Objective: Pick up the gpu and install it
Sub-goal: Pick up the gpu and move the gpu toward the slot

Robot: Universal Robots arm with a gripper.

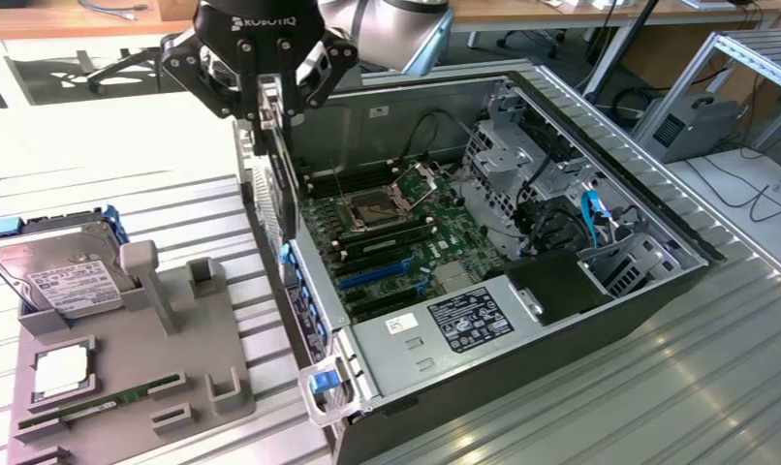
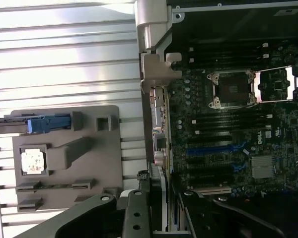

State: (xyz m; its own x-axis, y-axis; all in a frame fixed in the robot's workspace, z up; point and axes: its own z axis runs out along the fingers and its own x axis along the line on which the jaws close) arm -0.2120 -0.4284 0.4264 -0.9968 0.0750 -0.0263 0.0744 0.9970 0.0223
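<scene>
Above the case [image 1: 520, 387], over its wall on the exterior view's left, the gripper [image 1: 266, 105] is clenched on the gpu [image 1: 277, 184]. Its fingers [image 2: 135, 214] press the two faces of the card at the upper edge, so the gpu hangs straight down below the gripper. It stands on edge and is seen as a thin dark strip. The lower end of the card is level with the rim of the case wall, just beside it, and the card is not yet in a slot. In the wrist view the gpu [image 2: 160, 134] goes away from the gripper [image 2: 161, 213] along the border of the motherboard [image 1: 404, 247] inside the case, and its long edge lies across the direction of the blue slots [image 1: 371, 276]. These slots are on the motherboard, a little further into the case than the card, and the open socket [image 1: 364, 208] is near them. Outside the case, on the exterior view's left of it, a grey tray [image 1: 171, 320] lies on the table. The tray carries a hard drive [image 1: 61, 276], a square chip [image 1: 61, 373] and a RAM stick [image 1: 100, 399], all well apart from the gripper.
</scene>
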